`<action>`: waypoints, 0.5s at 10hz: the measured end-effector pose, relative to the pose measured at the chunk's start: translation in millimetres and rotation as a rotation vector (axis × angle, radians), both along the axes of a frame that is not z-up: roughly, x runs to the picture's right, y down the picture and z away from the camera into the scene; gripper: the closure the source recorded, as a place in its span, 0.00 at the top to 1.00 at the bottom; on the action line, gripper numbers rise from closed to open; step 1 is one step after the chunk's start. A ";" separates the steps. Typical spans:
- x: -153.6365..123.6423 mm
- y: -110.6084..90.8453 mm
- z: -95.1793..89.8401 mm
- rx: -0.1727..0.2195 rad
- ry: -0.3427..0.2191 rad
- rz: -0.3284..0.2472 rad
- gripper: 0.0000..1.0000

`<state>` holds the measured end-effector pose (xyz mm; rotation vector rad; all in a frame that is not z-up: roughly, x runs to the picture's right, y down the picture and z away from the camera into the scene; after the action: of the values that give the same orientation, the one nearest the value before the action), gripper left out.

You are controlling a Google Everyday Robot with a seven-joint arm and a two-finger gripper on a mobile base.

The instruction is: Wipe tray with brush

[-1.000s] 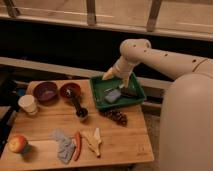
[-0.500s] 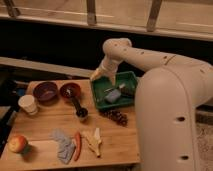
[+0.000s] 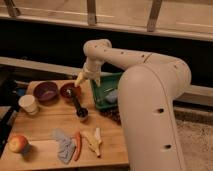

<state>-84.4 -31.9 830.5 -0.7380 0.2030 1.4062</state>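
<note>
Green tray (image 3: 97, 96) at the far right corner of the table (image 3: 45, 125), right part hidden behind the robot's white arm (image 3: 150, 110); inside, a grey-blue lump (image 3: 111, 95), too blurred to name. Black brush (image 3: 76, 103) outside the tray: just left of it, handle running from the orange bowl (image 3: 69, 90) toward the near edge, lower end against a small metal cup (image 3: 82, 114). Over the tray's left rim, between tray and orange bowl: gripper (image 3: 88, 80), fingers (image 3: 80, 79) spread, grasping nothing. Left of the orange one, near the far edge, a purple bowl (image 3: 46, 91); toward the left edge, a white cup (image 3: 28, 104). Along the near edge, apple (image 3: 18, 143) at the left corner, then grey cloth (image 3: 62, 146), carrot (image 3: 77, 145), banana (image 3: 93, 141). Just in front of the tray, a dark brown item (image 3: 114, 116).
</note>
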 end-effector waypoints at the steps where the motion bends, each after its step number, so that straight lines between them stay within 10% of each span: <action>1: 2.2 -0.2 0.1 0.000 0.002 0.003 0.80; 5: -11.7 3.0 6.3 0.013 -0.007 -0.022 0.80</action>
<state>-96.0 -29.0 836.7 -0.7279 0.1963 1.3823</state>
